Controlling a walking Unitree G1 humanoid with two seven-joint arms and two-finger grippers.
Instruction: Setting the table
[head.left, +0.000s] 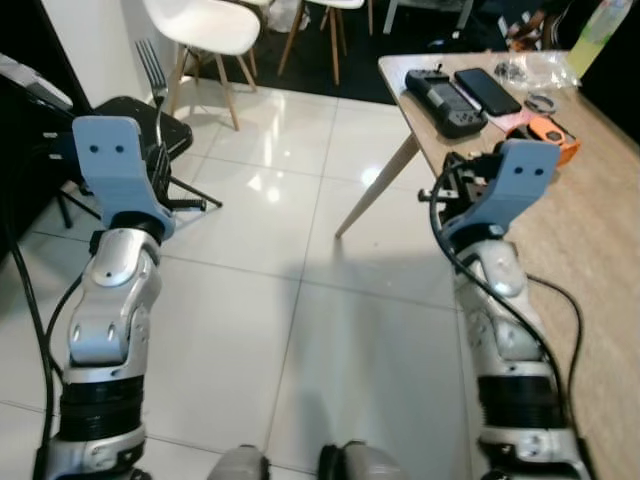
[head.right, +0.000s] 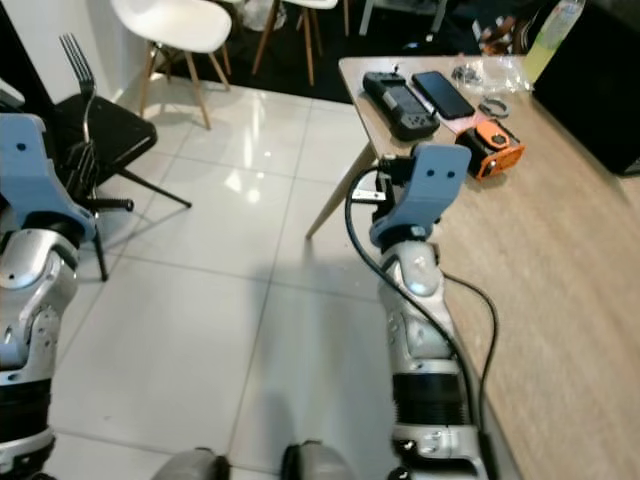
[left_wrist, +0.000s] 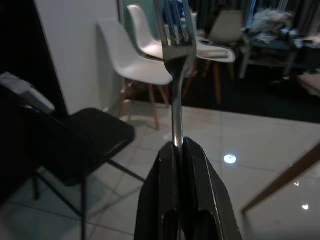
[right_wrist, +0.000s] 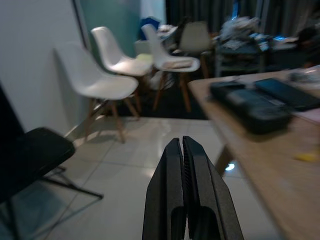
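While the robot stood over the white tiled floor (head.left: 300, 330), a long wooden table (head.left: 600, 220) ran along its right, carrying a black handheld device (head.left: 445, 100), a dark phone (head.left: 487, 90) and an orange gadget (head.left: 552, 135) at the far end. White chairs (head.left: 205, 25) stood at the far left, with a black chair (head.left: 140, 120) nearer. The left gripper (left_wrist: 180, 150) was clamped on a steel fork (left_wrist: 175, 60), tines upright above the floor. The right gripper (right_wrist: 183, 150), pressed closed with nothing between its fingers, hung beside the table's edge.
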